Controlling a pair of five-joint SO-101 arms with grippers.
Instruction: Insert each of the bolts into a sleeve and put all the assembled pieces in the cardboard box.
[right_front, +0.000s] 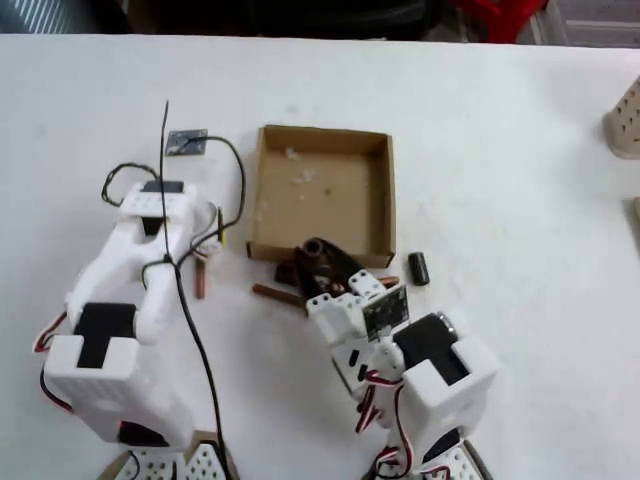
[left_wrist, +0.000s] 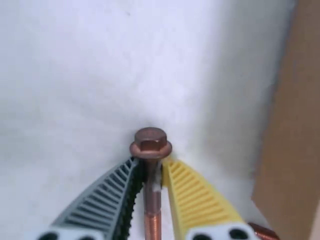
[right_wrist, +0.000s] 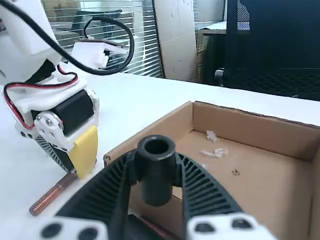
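My left gripper (left_wrist: 150, 162) is shut on a copper bolt (left_wrist: 151, 144), its hex head just past the grey and yellow fingers and low over the white table. From above, this bolt (right_front: 200, 281) lies left of the cardboard box (right_front: 377, 190). My right gripper (right_wrist: 156, 161) is shut on a black sleeve (right_wrist: 156, 169), held upright with its bore facing up, at the box's near edge (right_front: 315, 252). The box (right_wrist: 250, 132) holds only small scraps. The left gripper's yellow finger (right_wrist: 85, 150) and its bolt (right_wrist: 52, 195) show across from the sleeve.
A second copper bolt (right_front: 276, 293) lies on the table near the right gripper, and another (right_front: 388, 282) peeks out beside it. A loose black sleeve (right_front: 418, 268) lies right of the box's near corner. The small grey plate (right_front: 187, 142) at the back left is my left wrist camera's board.
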